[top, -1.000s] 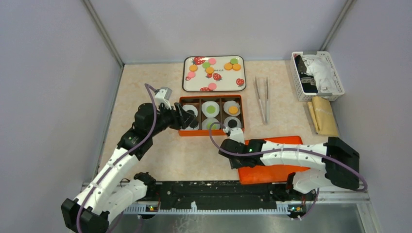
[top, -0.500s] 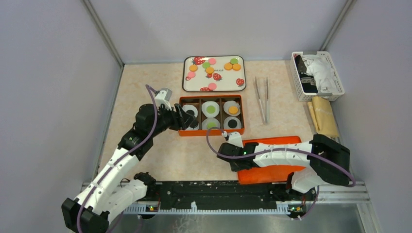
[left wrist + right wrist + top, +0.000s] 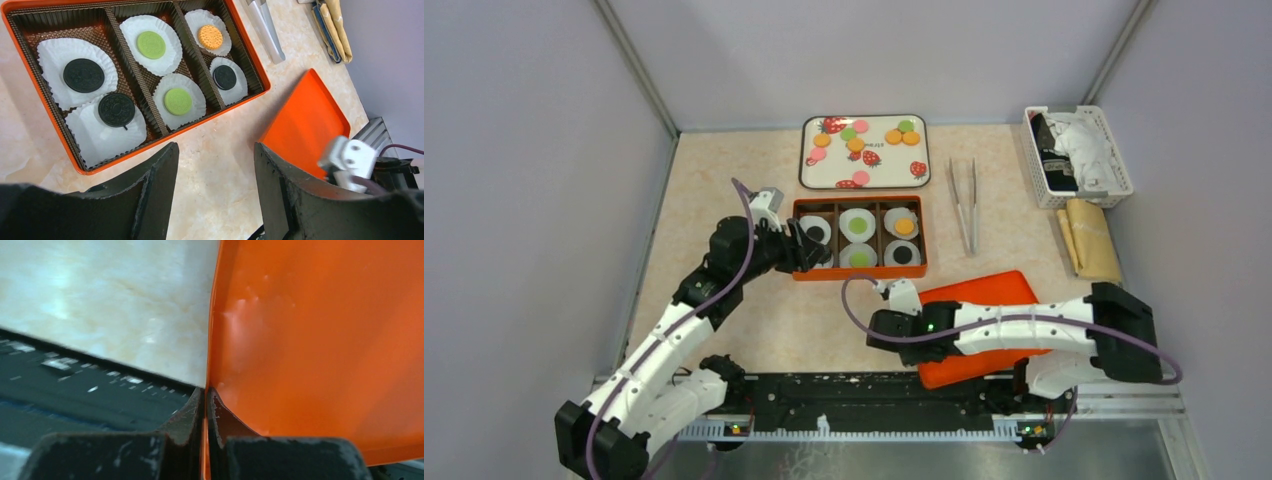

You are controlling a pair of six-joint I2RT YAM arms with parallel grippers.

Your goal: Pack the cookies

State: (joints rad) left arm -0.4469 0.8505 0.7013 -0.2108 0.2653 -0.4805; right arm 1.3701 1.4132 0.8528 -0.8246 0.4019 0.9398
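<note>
Your right hand (image 3: 206,392) clamps the rim of the orange lid (image 3: 980,293) near the front edge of the bench (image 3: 804,322); your left hand (image 3: 215,150), spread and empty, hovers by the box (image 3: 860,275) holding six cookies (image 3: 84,75); more lie at the far edge.

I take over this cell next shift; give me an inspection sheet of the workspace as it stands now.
Surface: marbled table, no spills seen.
Job's things: cookies, one in each of six paper cups in the orange box; others loose on the strawberry tray; orange lid off the box.
Clutter: tongs, white basket of cloth, tan folded packet.
Grippers: left gripper open and empty by the box; right gripper shut on the lid's edge.
Cables: purple cable looped along each arm; no snag seen.
Surroundings: grey walls on three sides.
</note>
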